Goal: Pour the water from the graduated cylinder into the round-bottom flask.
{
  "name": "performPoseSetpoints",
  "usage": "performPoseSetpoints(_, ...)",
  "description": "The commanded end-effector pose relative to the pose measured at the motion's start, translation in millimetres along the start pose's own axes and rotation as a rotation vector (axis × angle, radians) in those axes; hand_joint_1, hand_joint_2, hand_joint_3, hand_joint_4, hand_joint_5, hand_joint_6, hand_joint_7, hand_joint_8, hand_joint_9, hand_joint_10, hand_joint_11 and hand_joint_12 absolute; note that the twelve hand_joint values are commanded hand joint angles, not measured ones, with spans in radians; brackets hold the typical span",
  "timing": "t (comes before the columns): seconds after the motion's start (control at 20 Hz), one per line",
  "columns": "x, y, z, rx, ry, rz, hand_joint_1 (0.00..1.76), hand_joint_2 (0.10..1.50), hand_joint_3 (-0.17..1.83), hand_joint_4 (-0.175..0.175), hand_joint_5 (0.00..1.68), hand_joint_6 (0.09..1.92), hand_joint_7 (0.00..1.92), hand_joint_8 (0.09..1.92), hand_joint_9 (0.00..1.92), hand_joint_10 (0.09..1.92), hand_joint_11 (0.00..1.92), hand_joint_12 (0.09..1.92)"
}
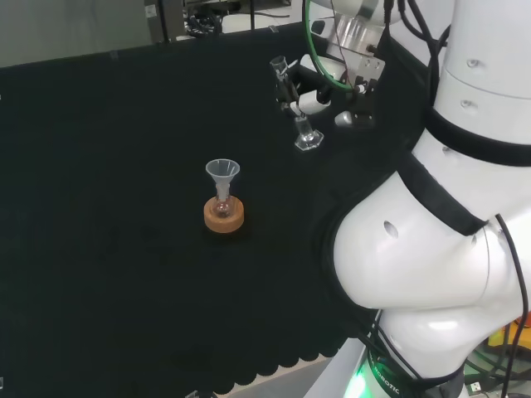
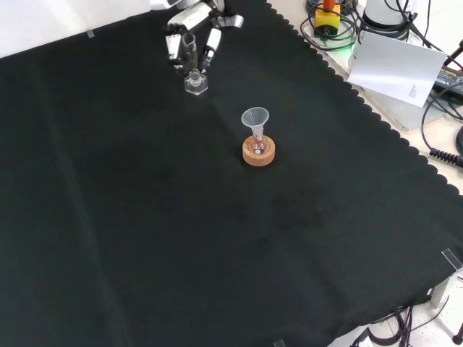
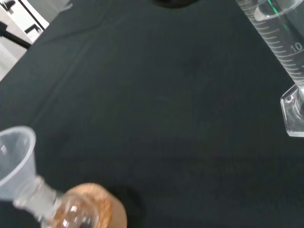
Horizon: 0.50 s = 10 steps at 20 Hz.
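Note:
A clear graduated cylinder [image 1: 295, 108] is held close to upright at the far side of the cloth, its hexagonal foot [image 1: 309, 141] well above the cloth. The hand [image 1: 309, 89] has its fingers curled round the cylinder's upper part; the front view shows the hand [image 2: 189, 29] and cylinder [image 2: 192, 65] at the top. The wrist view shows the cylinder's scale [image 3: 278, 40] and foot [image 3: 294, 114]. A small round-bottom flask [image 1: 222, 204] sits on a cork ring [image 1: 224, 219] with a clear funnel [image 1: 222, 172] in its neck. The same funnel [image 2: 255, 117] and cork ring [image 2: 258, 154] show in the front view.
The arm's white links [image 1: 431, 249] rise at the right of the head view. A white sheet of paper [image 2: 401, 69] and cables [image 2: 441, 123] lie beyond the cloth's scalloped edge [image 2: 376, 116] in the front view.

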<state>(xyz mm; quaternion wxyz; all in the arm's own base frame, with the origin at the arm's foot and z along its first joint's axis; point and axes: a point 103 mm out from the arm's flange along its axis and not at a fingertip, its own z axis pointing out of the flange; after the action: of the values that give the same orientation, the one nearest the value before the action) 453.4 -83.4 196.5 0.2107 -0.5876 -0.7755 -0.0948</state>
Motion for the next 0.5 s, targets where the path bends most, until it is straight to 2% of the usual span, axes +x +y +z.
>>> performPoseSetpoints(0.05, 20.0, -42.1, 8.9, 0.1, -0.054, 0.023, 1.26, 1.12, 0.0, -0.175, 0.97, 1.03, 0.99, 1.01, 1.38, 0.15, 1.2, 0.78)
performPoseSetpoints(0.25, 29.3, -55.5, 22.0, 0.195, -0.112, 0.033, 1.26, 1.12, 0.0, -0.175, 0.97, 1.02, 1.0, 1.01, 1.38, 0.14, 1.2, 0.78)
performPoseSetpoints(0.5, 28.2, -60.9, 40.3, 0.294, -0.155, 0.041, 1.26, 1.12, 0.0, -0.175, 0.97, 1.02, 1.0, 1.01, 1.38, 0.14, 1.2, 0.78)
